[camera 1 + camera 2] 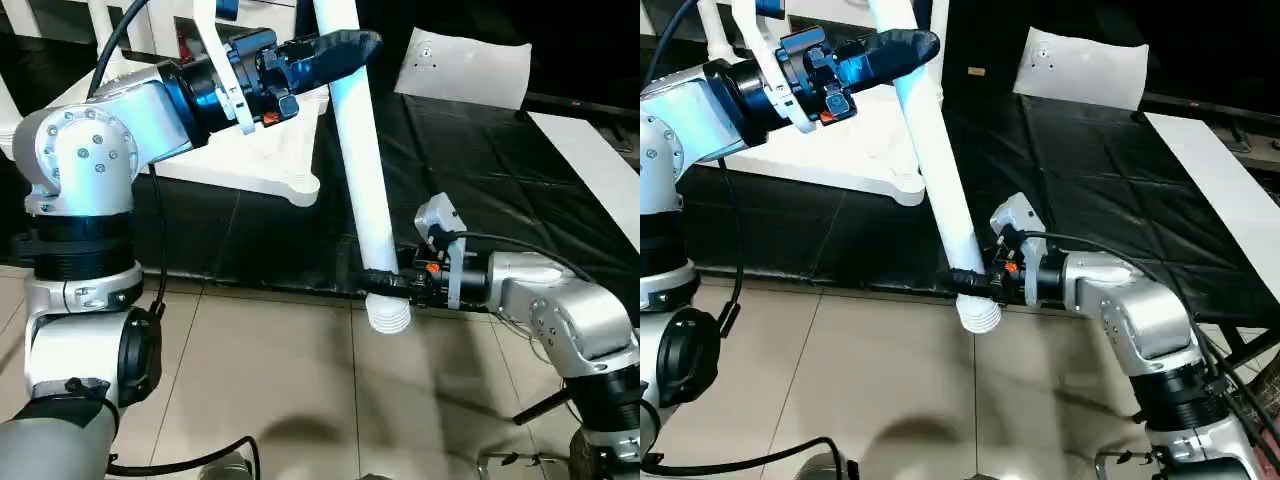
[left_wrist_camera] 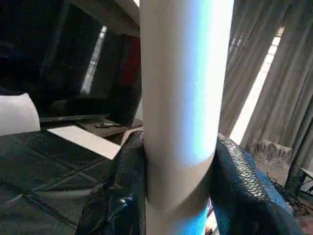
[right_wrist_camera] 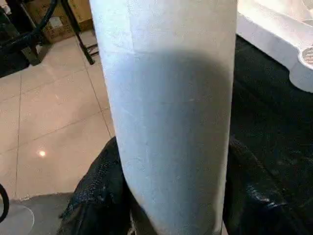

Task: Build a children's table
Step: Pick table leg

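Both claws grip one long white leg, which hangs tilted in the air above the edge where the black-covered surface meets the tiled floor. The left claw is clamped on the upper stretch, its black fingers pressed to either side of the tube. The right claw is clamped just above the ribbed, threaded end, which points down toward the floor. The table's white top lies upside down on the black surface behind the left arm, one round corner socket near the leg but well clear of the threaded end. With two rigid holds on one stiff tube, any mismatch between the arms could twist the leg or make it slip through the smooth fingers. The threaded end faces away from the socket, so the leg needs turning over; letting go with one claw to do that risks the long leg swinging or dropping to the floor.
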Motion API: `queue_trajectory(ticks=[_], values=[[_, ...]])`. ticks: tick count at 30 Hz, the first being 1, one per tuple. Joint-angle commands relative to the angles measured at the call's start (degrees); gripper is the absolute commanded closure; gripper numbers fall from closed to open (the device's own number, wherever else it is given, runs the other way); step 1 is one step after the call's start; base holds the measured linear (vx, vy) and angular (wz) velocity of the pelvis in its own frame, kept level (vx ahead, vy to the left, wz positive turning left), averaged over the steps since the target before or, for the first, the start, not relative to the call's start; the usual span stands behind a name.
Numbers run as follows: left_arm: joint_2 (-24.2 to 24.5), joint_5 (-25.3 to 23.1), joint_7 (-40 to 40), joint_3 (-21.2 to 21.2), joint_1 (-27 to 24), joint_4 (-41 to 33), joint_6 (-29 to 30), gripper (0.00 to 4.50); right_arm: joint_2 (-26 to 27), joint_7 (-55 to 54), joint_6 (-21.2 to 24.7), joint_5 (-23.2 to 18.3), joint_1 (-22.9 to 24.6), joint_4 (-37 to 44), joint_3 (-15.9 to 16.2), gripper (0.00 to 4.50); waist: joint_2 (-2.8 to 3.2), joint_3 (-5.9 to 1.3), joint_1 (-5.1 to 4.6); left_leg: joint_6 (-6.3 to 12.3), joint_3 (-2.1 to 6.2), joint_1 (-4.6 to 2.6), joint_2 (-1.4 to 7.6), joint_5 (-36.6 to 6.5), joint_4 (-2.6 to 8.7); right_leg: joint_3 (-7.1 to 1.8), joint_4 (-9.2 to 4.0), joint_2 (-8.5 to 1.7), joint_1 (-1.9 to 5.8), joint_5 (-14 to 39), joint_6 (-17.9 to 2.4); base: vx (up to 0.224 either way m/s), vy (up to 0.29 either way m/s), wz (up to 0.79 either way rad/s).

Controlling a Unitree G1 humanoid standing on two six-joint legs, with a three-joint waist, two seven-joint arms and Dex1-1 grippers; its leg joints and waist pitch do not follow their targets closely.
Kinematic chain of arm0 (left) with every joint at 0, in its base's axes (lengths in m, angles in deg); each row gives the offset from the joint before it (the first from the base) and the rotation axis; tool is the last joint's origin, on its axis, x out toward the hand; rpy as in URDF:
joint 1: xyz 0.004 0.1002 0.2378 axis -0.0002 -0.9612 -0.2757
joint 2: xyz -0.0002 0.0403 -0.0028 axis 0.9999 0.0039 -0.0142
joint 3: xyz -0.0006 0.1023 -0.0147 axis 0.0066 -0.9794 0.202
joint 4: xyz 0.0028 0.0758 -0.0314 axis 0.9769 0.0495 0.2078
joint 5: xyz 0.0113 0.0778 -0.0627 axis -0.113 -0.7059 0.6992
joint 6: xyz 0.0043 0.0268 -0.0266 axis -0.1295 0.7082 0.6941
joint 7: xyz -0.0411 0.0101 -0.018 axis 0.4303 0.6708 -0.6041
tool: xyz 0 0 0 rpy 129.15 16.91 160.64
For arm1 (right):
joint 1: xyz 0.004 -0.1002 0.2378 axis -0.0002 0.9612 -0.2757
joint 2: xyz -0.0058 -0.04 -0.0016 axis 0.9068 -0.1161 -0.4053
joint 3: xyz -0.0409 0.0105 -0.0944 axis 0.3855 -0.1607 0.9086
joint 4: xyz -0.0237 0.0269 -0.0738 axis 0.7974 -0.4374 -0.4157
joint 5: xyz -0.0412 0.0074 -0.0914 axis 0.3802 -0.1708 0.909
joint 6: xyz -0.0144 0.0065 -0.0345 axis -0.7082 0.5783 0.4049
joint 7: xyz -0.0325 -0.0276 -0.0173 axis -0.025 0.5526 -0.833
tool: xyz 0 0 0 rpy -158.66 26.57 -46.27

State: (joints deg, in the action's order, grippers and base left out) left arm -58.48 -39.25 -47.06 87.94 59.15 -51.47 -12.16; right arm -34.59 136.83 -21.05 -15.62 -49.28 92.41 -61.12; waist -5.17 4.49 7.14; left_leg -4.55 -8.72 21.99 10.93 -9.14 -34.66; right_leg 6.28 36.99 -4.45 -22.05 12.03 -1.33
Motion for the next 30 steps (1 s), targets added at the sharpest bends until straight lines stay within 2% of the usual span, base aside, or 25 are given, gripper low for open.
queue_trajectory(ticks=[1, 2, 4, 6, 8, 12, 17, 18, 20, 22, 23, 26, 27, 30], values=[[-0.72, 1.43, 0.22, 0.43, 1.35, -0.74, -0.54, 3.02, 0.39, -0.35, -0.21, -1.36, 0.36, 0.88, -1.43, 2.58, 1.05, -4.62, 0.13, -2.48, 0.35, -0.90, 2.54, -9.82, 3.95, -3.71, -4.79, -4.59, 3.21, 8.91, -8.83, 0.000, 0.000, 0.00], [-0.84, 1.23, 0.34, 0.50, 1.32, -0.79, -1.02, 2.67, 0.68, -0.64, -0.25, -1.47, 0.42, 0.96, -1.65, 2.59, 0.99, -4.64, 0.10, -2.48, 0.33, -0.90, 2.53, -9.87, 3.96, -3.71, -4.82, -4.57, 3.22, 8.81, -8.89, 0.000, 0.000, 0.00], [-1.52, 1.40, 1.03, 1.04, 1.29, -0.66, -1.40, 2.32, 1.61, -1.89, -0.01, -1.80, 0.58, 1.20, -2.38, 2.59, 1.23, -4.64, 0.13, -2.69, 0.36, -0.96, 2.54, -10.41, 3.98, -3.73, -4.90, -4.61, 3.20, 8.74, -9.06, 0.000, 0.000, 0.00], [-1.83, 1.61, 1.57, 1.32, 1.26, -0.62, -1.18, 2.29, 1.95, -2.35, 0.34, -2.04, 0.61, 1.27, -2.65, 2.59, 1.15, -4.68, 0.22, -2.62, 0.33, -0.96, 2.47, -10.47, 3.94, -3.70, -4.93, -4.66, 3.30, 8.52, -9.30, 0.000, 0.000, 0.00], [-3.76, 1.37, 3.45, 1.67, 0.37, -1.21, -2.47, 2.06, 3.88, -4.09, 1.77, -3.62, 0.68, 1.78, -3.95, 2.59, 1.57, -4.71, 0.29, -2.79, 0.46, -1.01, 2.57, -10.56, 3.97, -3.70, -4.73, -4.65, 3.22, 7.76, -9.57, 0.000, 0.000, 0.00], [-7.53, 0.89, 7.57, 2.32, -2.04, -2.32, -4.24, 1.75, 6.63, -5.60, 3.21, -6.29, 0.98, 3.05, -5.43, 2.61, 1.47, -4.78, 0.50, -2.84, 0.52, -1.01, 2.75, -10.98, 4.07, -3.71, -4.73, -4.73, 3.34, 6.43, -10.04, 0.000, 0.000, 0.00], [-10.89, 0.92, 10.57, 1.87, -4.78, -4.55, -4.82, 1.41, 8.18, -6.96, 3.81, -7.05, 0.93, 3.38, -5.62, 2.62, 1.35, -4.80, 0.88, -2.92, 0.41, -1.05, 2.59, -10.90, 4.09, -3.75, -4.95, -4.62, 3.34, 7.84, -8.75, 0.000, 0.000, 0.00], [-12.16, 0.87, 12.70, 1.56, -6.01, -5.55, -4.37, 1.10, 8.78, -7.92, 4.42, -7.15, 0.78, 3.43, -5.56, 2.62, 1.29, -4.82, 0.83, -3.17, 0.52, -0.96, 2.81, -10.72, 4.17, -3.79, -4.79, -4.69, 3.42, 7.31, -8.80, 0.000, 0.000, 0.00], [-13.15, -0.47, 14.62, 0.30, -7.74, -6.99, -4.76, 1.07, 9.62, -9.79, 5.24, -6.64, 0.39, 3.46, -5.36, 2.62, 1.34, -4.79, 0.91, -3.24, 0.46, -1.13, 2.75, -11.20, 4.12, -3.77, -4.94, -4.71, 3.21, 7.70, -8.64, 0.000, 0.000, 0.00], [-13.39, -3.14, 15.85, -2.04, -9.61, -8.78, -5.90, 1.02, 10.92, -12.45, 6.33, -6.24, -0.10, 3.40, -5.54, 2.62, 0.87, -4.68, 0.75, -3.28, 0.49, -1.05, 2.75, -11.21, 4.33, -3.78, -5.19, -4.63, 3.16, 9.53, -7.52, 0.000, 0.000, 0.00], [-13.69, -4.25, 16.88, -2.93, -10.47, -9.52, -6.24, 0.83, 11.43, -13.46, 6.51, -6.07, -0.24, 3.47, -5.47, 2.62, 0.80, -4.67, 0.74, -3.32, 0.43, -1.07, 2.72, -11.24, 4.30, -3.81, -5.24, -4.65, 3.12, 10.06, -7.10, 0.000, 0.000, 0.00], [-14.29, -7.00, 19.37, -5.09, -12.58, -11.09, -7.03, 0.66, 12.11, -14.72, 5.87, -5.29, -0.24, 3.99, -4.61, 2.62, 0.93, -4.59, 0.76, -3.75, 0.46, -1.09, 2.71, -12.08, 4.36, -3.87, -5.51, -4.69, 2.97, 12.79, -5.15, 0.000, 0.000, 0.00], [-15.39, -7.40, 21.36, -4.86, -13.36, -11.65, -7.32, 0.63, 12.59, -15.39, 5.72, -5.04, -0.26, 4.09, -4.53, 2.62, 0.93, -4.62, 0.76, -3.85, 0.48, -1.05, 2.71, -11.86, 4.40, -3.86, -5.54, -4.58, 2.96, 12.44, -4.63, 0.000, 0.000, 0.00], [-18.66, -8.35, 26.72, -3.47, -14.90, -12.71, -8.86, 0.61, 13.85, -17.23, 5.37, -4.54, -0.48, 4.02, -4.71, 2.62, 0.82, -4.58, 0.55, -3.89, 0.50, -0.88, 2.71, -12.15, 4.35, -3.86, -5.56, -4.67, 3.01, 11.81, -4.73, 0.000, 0.000, 0.00]])
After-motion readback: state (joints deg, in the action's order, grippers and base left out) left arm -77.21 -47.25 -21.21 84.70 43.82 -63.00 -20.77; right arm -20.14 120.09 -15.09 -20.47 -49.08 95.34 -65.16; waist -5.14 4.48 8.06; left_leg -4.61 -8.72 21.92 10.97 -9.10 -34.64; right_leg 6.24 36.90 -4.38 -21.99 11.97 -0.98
